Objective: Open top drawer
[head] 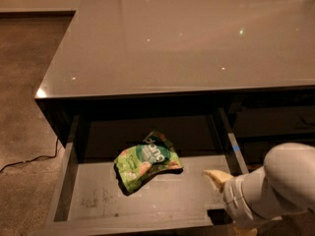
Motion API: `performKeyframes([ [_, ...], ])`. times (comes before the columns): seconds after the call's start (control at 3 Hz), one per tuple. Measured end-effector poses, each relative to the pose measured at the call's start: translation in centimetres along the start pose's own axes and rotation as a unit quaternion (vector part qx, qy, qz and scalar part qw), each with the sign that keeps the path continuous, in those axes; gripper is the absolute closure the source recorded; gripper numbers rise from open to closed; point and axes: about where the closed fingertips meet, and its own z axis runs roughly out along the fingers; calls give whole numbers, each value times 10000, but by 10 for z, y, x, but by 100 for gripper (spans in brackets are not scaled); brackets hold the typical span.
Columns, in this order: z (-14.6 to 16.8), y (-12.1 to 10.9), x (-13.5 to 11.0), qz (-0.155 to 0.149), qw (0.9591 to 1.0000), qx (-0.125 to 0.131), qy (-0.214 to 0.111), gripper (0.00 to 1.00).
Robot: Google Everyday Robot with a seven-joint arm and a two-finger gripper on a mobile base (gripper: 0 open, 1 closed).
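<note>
Top drawer (98,198) pulled out, green snack bag (146,163) inside, claw (219,180) by its front edge, grip unclear

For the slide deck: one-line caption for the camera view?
Top drawer open with a green snack bag inside; the gripper sits at its front right corner, below the glossy grey countertop.

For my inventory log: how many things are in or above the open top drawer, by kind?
Green snack bag: 1, on the top drawer floor
Gripper: 1, above the drawer's front right corner
Total: 2
</note>
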Motion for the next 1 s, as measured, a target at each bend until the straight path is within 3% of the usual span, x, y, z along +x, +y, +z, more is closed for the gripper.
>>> performKeyframes([
  [0.33, -9, -27, 5, -85, 9997, 125, -166, 0],
  [1.0, -3, -69, 12, -119, 9987, 66, -489, 0],
])
